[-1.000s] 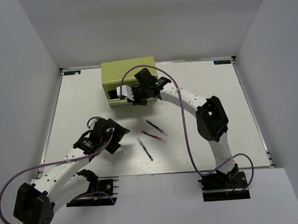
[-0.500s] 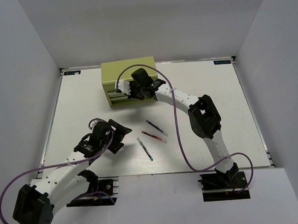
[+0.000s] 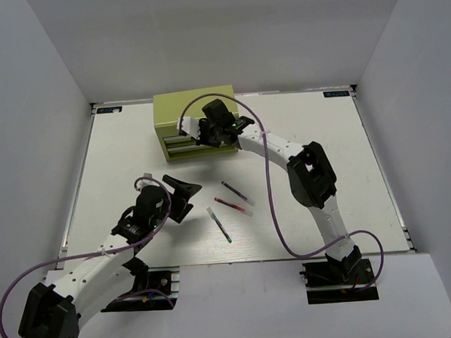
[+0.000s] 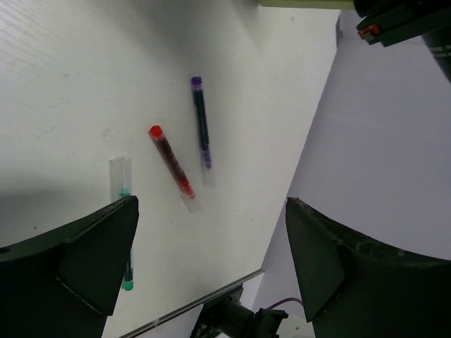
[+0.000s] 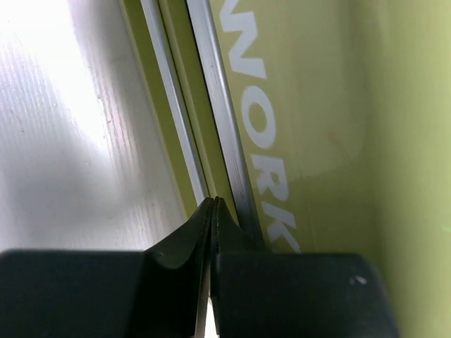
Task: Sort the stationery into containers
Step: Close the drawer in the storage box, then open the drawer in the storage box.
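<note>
Stationery in view is three thin pens, all lying loose on the white table [image 3: 325,201] near its middle: a dark pen [image 3: 233,190] farthest from the arms, a red pen [image 3: 232,205] just beside it and roughly parallel, and a white-green pen [image 3: 219,224] nearest the arms, a little apart from the other two; no gripper touches any of them. The olive-green tool chest [image 3: 169,111] stands toward the far side of the table, well apart from the pens; its front, with pale lettering [image 5: 264,134] and silvery drawer rails, faces the arms. The left gripper [image 3: 188,197] hangs over the table just left of the pens — its fingers are spread wide and hold nothing; its wrist view looks down on all three pens, the white-green one partly behind one finger. The right gripper [image 5: 213,211] is at the chest's front — its fingers are pressed together, tips meeting against a silvery rail [image 5: 218,105] beside the lettering; nothing shows between them.
</note>
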Controlling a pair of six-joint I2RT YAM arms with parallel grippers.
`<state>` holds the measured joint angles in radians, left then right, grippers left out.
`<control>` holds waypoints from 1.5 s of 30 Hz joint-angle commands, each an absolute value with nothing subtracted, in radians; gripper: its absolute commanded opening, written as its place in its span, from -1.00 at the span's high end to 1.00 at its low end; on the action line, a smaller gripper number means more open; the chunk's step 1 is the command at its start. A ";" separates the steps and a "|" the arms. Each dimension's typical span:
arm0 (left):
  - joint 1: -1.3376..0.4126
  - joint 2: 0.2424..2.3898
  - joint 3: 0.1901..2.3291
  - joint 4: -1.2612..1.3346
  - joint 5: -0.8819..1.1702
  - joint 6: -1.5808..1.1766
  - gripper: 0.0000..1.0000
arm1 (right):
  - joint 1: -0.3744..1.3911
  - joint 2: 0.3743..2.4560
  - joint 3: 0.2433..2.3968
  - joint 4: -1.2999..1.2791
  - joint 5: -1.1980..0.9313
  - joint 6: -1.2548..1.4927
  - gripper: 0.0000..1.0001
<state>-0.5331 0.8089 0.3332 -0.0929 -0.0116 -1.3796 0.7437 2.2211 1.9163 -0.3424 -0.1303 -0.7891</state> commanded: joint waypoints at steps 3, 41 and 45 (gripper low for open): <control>-0.529 0.836 0.328 0.056 -0.026 -1.396 -0.85 | 0.692 2.091 1.995 -0.449 -0.210 -0.807 0.98; -0.453 1.802 0.676 0.889 -0.390 -1.503 -0.36 | 0.558 2.106 2.080 -0.425 -0.468 -0.730 -0.60; -0.442 1.882 0.721 0.931 -0.380 -1.503 -0.34 | 0.551 2.115 2.082 -0.439 -0.463 -0.735 -0.60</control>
